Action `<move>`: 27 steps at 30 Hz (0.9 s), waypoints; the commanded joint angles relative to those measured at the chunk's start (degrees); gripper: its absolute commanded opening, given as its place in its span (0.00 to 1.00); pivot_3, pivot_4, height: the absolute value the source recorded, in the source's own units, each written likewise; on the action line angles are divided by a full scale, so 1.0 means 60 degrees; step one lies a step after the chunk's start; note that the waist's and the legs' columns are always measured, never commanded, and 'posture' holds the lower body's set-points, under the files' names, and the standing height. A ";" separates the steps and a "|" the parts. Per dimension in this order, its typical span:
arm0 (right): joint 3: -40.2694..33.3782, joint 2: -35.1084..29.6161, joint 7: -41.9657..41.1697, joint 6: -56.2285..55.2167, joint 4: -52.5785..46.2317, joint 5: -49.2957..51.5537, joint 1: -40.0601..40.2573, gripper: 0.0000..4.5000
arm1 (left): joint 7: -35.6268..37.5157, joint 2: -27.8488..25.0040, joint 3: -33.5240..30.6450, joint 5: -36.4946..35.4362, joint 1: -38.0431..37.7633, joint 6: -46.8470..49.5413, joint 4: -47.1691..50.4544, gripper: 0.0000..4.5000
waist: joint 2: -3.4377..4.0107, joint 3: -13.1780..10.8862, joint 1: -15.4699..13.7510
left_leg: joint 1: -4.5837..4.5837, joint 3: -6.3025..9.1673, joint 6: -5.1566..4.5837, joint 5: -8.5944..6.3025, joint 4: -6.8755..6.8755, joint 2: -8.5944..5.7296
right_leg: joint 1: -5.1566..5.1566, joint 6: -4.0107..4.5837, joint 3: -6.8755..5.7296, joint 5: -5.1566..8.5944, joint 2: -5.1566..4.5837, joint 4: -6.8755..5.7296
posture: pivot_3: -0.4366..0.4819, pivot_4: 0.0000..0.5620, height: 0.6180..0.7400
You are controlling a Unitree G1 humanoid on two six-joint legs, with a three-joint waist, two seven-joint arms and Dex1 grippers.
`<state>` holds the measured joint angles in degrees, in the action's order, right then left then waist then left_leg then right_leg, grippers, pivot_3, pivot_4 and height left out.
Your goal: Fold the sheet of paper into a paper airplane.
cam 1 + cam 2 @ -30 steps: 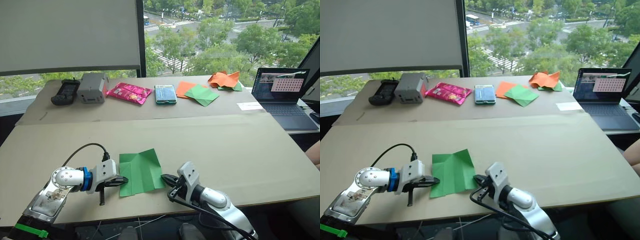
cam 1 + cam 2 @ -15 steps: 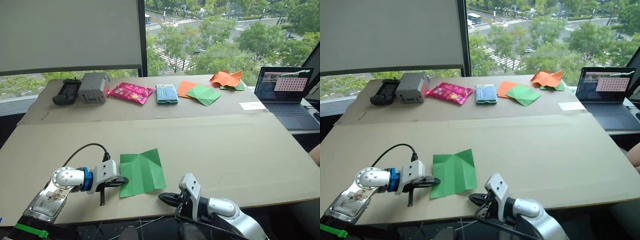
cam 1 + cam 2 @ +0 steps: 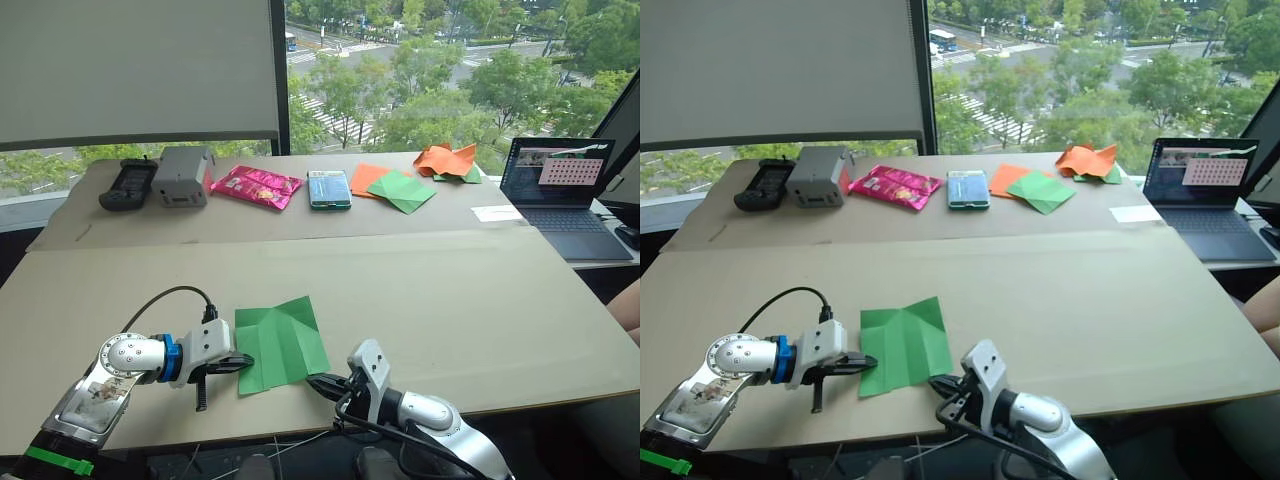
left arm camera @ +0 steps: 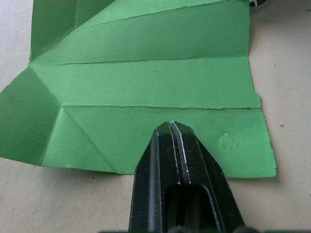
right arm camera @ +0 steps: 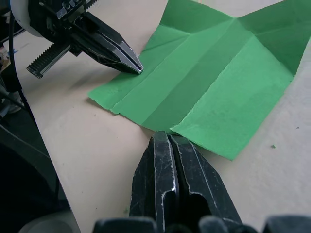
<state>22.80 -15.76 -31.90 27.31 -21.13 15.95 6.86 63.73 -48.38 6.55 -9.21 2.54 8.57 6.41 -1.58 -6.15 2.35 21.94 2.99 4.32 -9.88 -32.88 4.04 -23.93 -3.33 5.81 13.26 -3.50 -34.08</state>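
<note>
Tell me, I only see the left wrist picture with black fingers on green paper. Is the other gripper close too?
Observer: Yes. The right gripper sits at the near edge of the sheet of paper, its fingers shut.
Operator: What else is on the table?
Observer: Far back lie a pink packet, a grey box and a stack of orange and green sheets.
Operator: Is anything on the far right?
Observer: An open laptop stands at the table's right end.
Operator: Is my gripper holding the paper?
Observer: The left gripper is shut, its tip at the sheet's left edge; whether it pinches paper is unclear.
</note>
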 commanded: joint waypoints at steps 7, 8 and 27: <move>-0.0301 0.0227 0.0316 -0.0576 0.1295 -0.0457 -0.0180 0.01 | 0.0006 -0.0216 -0.0048 0.0190 0.0084 0.0021 -0.0303 0.00 | -0.0001 -0.0001 0.0017 | -0.0006 0.0003 0.0002 -0.0001 -0.0001 0.0000 | -0.0010 0.0001 0.0000 0.0001 0.0000 0.0002 | 0.48 0.27 0.88; -0.0238 0.0048 0.0181 -0.0524 0.1133 -0.0461 -0.0089 0.01 | 0.0007 -0.0218 -0.0044 0.0196 0.0091 0.0015 -0.0317 0.00 | 0.0002 -0.0003 0.0011 | -0.0007 0.0002 0.0002 -0.0001 -0.0001 0.0001 | -0.0010 0.0002 0.0000 0.0001 -0.0001 0.0002 | 0.48 0.27 0.88; -0.0756 -0.1119 0.0745 0.0478 0.0603 -0.0762 -0.0179 0.01 | -0.0066 -0.0134 0.0068 0.0260 0.0204 0.0048 -0.0273 0.00 | 0.0017 -0.0003 -0.0348 | 0.0032 -0.0011 0.0005 -0.0003 -0.0042 -0.0009 | -0.0008 0.0005 0.0000 0.0005 -0.0016 0.0024 | 0.48 0.27 0.88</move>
<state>20.98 -20.27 -29.48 26.49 -20.12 13.64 4.50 63.52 -48.77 6.48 -8.99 3.65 8.56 5.28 -1.48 -6.17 0.26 22.13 2.92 4.35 -9.90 -33.16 3.99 -23.98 -3.30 5.81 13.29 -3.59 -33.94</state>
